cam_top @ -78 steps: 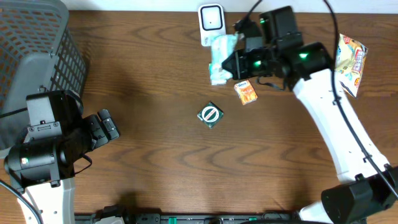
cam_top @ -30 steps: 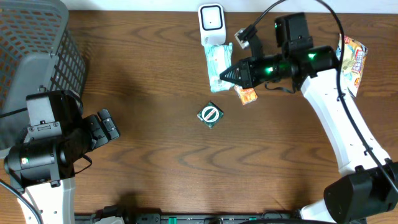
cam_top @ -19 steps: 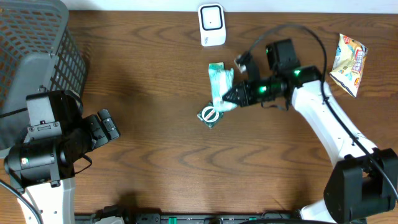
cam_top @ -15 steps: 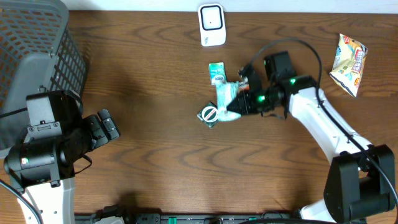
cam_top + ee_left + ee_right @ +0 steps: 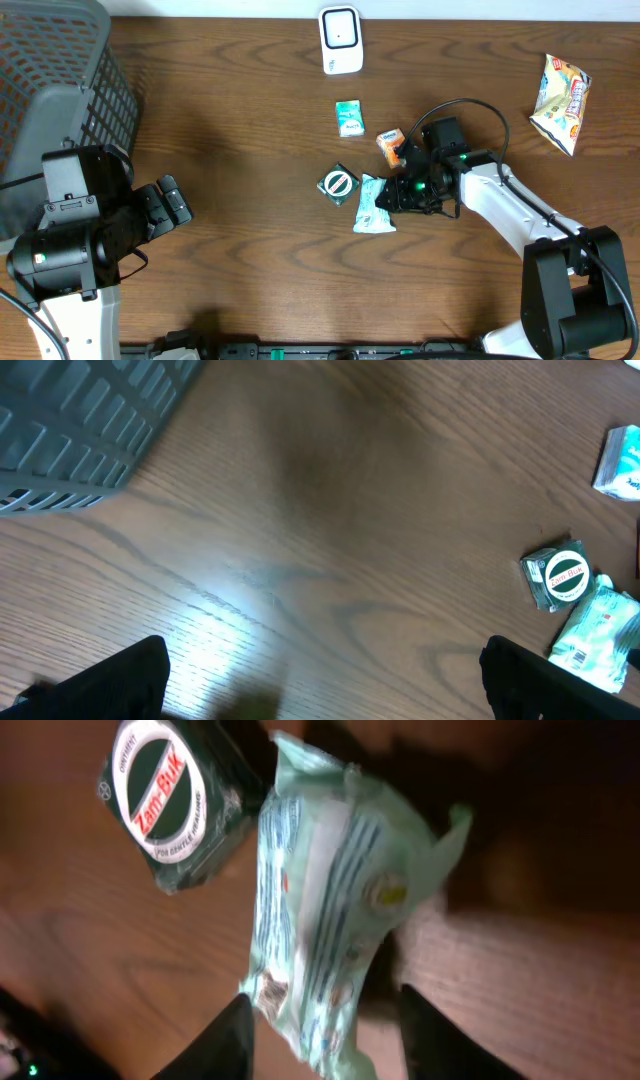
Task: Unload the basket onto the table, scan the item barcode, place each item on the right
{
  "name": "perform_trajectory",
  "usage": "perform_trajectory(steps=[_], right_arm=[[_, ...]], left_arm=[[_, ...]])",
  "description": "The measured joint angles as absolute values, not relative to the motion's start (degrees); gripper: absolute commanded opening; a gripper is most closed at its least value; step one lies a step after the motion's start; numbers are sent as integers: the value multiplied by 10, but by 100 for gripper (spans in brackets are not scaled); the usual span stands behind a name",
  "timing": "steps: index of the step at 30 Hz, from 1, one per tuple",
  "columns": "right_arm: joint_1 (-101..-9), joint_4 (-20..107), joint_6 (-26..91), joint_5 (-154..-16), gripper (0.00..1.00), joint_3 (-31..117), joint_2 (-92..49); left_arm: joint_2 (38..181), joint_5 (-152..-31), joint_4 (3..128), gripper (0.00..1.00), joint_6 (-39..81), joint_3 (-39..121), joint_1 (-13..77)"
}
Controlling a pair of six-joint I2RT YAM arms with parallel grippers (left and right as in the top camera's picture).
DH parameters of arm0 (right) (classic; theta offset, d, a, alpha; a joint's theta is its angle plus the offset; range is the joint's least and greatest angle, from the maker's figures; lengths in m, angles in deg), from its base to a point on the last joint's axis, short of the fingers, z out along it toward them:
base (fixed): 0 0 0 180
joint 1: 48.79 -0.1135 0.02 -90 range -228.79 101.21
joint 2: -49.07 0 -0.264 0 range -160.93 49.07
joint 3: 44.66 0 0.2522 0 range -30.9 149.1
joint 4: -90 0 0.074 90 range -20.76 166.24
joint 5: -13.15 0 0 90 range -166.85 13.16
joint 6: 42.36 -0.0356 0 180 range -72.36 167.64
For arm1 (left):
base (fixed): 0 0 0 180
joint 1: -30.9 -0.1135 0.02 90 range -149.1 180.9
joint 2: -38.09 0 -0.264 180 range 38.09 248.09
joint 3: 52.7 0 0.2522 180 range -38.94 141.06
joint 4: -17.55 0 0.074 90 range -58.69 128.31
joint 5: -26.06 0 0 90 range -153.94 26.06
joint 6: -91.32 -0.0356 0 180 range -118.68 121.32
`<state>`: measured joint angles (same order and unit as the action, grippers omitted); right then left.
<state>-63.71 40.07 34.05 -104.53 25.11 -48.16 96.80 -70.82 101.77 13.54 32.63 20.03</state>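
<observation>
A pale green packet (image 5: pixel 375 205) lies flat on the table just right of a dark green Zam-Buk tin (image 5: pixel 338 185). My right gripper (image 5: pixel 398 195) is low over the packet's right end. In the right wrist view the packet (image 5: pixel 330 910) runs between the two dark fingers (image 5: pixel 222 1042), which stand apart from it on both sides, so the right gripper (image 5: pixel 322 1005) is open. The white scanner (image 5: pixel 340 40) stands at the back edge. My left gripper (image 5: pixel 325 670) hovers open over bare wood at the left.
A small green pack (image 5: pixel 347 117) and an orange pack (image 5: pixel 392 147) lie between the scanner and the tin. A snack bag (image 5: pixel 560 90) is at the back right. A grey mesh basket (image 5: pixel 60 90) fills the back left corner.
My right gripper has carried the packet from near the scanner down to the table beside the tin, and its jaws have opened off it. The left arm has not moved.
</observation>
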Motion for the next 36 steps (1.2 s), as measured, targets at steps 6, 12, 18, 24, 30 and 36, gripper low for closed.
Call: perform_trajectory(steps=[6, 12, 18, 24, 30, 36], right_arm=[[-637, 426, 315, -1037, 46, 251, -482], [-639, 431, 276, -1004, 49, 249, -482], [-647, 470, 244, -978, 45, 215, -482], [-652, 521, 224, -981, 53, 184, -482], [-658, 549, 219, -990, 52, 173, -481], [-665, 558, 215, -992, 46, 169, -482]], left_arm=[[968, -708, 1018, 98, 135, 327, 200], [968, -708, 1018, 98, 135, 327, 200], [968, -708, 1018, 98, 135, 327, 200], [968, -708, 1018, 98, 135, 326, 200], [968, -708, 1018, 97, 135, 326, 200], [968, -708, 1018, 97, 135, 326, 200]])
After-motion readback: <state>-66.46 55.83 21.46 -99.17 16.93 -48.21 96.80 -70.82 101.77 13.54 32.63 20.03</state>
